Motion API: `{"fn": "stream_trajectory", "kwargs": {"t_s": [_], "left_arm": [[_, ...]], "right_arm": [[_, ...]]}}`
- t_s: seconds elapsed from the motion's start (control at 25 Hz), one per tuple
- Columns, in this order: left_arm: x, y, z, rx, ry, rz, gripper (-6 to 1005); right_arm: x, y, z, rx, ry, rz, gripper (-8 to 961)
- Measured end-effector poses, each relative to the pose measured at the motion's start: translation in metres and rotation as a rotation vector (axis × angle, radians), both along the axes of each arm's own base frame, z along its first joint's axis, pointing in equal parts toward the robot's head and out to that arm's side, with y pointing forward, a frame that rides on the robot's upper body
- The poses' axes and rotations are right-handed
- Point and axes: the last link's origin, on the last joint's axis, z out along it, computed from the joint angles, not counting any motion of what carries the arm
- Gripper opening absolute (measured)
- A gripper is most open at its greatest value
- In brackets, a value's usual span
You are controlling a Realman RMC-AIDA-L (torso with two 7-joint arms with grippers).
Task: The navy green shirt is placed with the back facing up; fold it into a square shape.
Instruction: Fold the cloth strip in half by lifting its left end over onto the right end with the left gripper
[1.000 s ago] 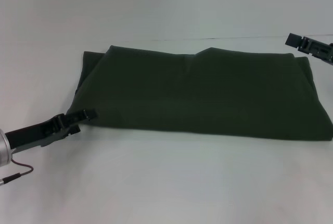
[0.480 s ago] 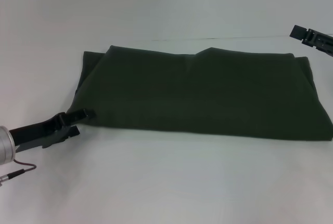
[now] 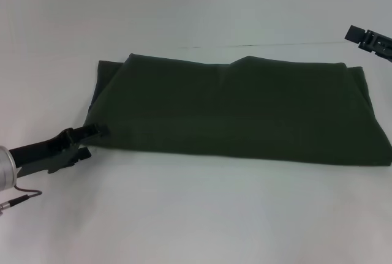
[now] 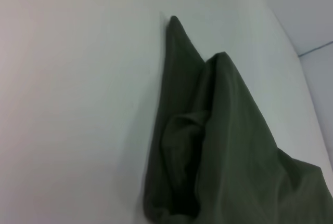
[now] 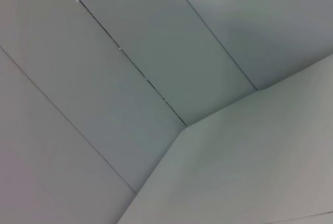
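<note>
A: Item one, location?

B: Navy green shirt [image 3: 239, 108], folded into a wide band, plain side up, lying across the white table [image 3: 196, 215]. Layered edges show at its near-left corner in my left wrist view [image 4: 208, 146].

A: Left gripper?

B: My left gripper [image 3: 92, 140] sits low at that corner, fingers parted, upper tip touching the cloth edge, nothing grasped.

A: Right gripper?

B: My right gripper [image 3: 361, 36] hangs raised beyond the shirt's far-right corner, well apart from it. Fingers: I cannot tell.
</note>
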Motion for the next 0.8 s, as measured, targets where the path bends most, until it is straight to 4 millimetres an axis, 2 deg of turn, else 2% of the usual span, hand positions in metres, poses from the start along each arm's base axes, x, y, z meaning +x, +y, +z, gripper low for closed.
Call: {"fn": "stream_trajectory", "kwargs": {"t_s": [0.8], "left_arm": [[0.002, 0.011, -0.003, 0.009, 0.017, 0.026, 883]], "right_arm": [[0.000, 0.000, 0.004, 0.021, 0.015, 0.000, 929]]}}
